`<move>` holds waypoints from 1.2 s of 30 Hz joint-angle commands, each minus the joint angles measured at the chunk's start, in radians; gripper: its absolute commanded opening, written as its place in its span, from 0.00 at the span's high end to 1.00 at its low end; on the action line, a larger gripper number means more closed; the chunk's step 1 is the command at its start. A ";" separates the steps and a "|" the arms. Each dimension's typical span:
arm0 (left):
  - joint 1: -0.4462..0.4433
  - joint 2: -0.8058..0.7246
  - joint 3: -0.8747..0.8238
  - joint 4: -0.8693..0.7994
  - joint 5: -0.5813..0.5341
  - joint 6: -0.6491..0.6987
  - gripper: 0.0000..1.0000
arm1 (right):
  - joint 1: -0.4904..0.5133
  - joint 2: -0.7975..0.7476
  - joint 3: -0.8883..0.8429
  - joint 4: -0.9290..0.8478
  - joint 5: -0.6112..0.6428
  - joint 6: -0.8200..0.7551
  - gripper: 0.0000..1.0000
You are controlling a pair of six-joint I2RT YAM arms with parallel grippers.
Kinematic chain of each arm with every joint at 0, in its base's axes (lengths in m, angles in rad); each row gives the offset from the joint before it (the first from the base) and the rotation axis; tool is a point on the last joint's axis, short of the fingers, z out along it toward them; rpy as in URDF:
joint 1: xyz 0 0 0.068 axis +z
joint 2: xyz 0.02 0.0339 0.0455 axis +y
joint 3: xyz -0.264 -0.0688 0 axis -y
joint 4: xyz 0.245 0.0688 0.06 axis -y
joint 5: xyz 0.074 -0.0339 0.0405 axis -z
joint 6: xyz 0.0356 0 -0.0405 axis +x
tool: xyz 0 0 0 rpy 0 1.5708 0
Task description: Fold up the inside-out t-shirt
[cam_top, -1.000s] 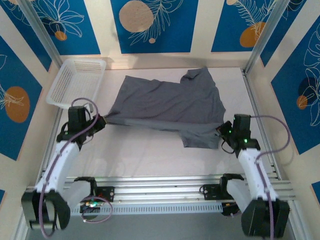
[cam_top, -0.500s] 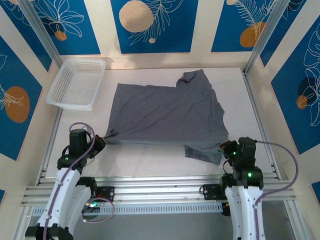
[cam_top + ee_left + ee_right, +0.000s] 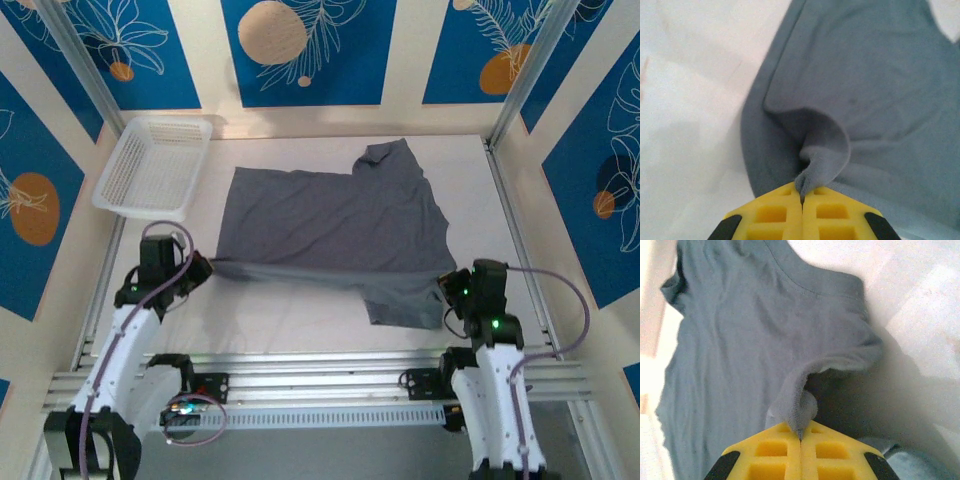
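The slate-grey inside-out t-shirt [image 3: 335,225] lies across the middle of the white table, one sleeve at the back right and another hanging toward the front right. My left gripper [image 3: 205,266] is shut on the shirt's near-left corner; the yellow pads pinch a puckered fold of cloth [image 3: 812,170]. At the near-right edge, my right gripper [image 3: 447,286] is shut on the cloth beside the front sleeve. That pinched fold [image 3: 797,407] rises off the table, with the rest of the t-shirt [image 3: 740,340] spread beyond. The near edge is stretched taut between both grippers.
A white mesh basket [image 3: 155,165] stands at the back left corner, just left of the shirt. Aluminium rails [image 3: 320,375] run along the table's near edge between the arm bases. Patterned blue walls close in the back and sides.
Both grippers pulled the shirt toward the near edge, spreading it flatter, then came back away from the edge a little. The shirt's near edge now hangs taut between them.
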 commanded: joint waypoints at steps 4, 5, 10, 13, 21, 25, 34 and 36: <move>-0.009 0.239 0.160 0.113 -0.023 0.118 1.00 | -0.028 0.292 0.106 0.252 -0.028 -0.109 1.00; -0.012 0.278 0.178 0.129 -0.022 0.124 1.00 | -0.036 0.325 0.110 0.276 -0.038 -0.111 1.00; -0.025 0.454 0.222 0.172 -0.022 0.150 1.00 | -0.065 0.479 0.175 0.335 -0.060 -0.171 1.00; -0.025 0.510 0.208 0.191 -0.057 0.145 1.00 | -0.074 0.564 0.226 0.343 -0.096 -0.195 1.00; -0.025 0.583 0.196 0.171 -0.136 0.144 1.00 | -0.084 0.783 0.327 0.334 -0.141 -0.203 1.00; -0.025 0.514 0.177 0.218 -0.039 0.135 1.00 | -0.086 0.743 0.335 0.321 -0.155 -0.197 1.00; -0.041 0.097 -0.003 0.088 0.019 0.044 1.00 | -0.093 0.113 0.091 0.146 -0.066 -0.082 1.00; -0.048 -0.012 -0.114 0.072 0.032 -0.005 1.00 | -0.093 -0.057 0.002 0.098 -0.059 -0.056 1.00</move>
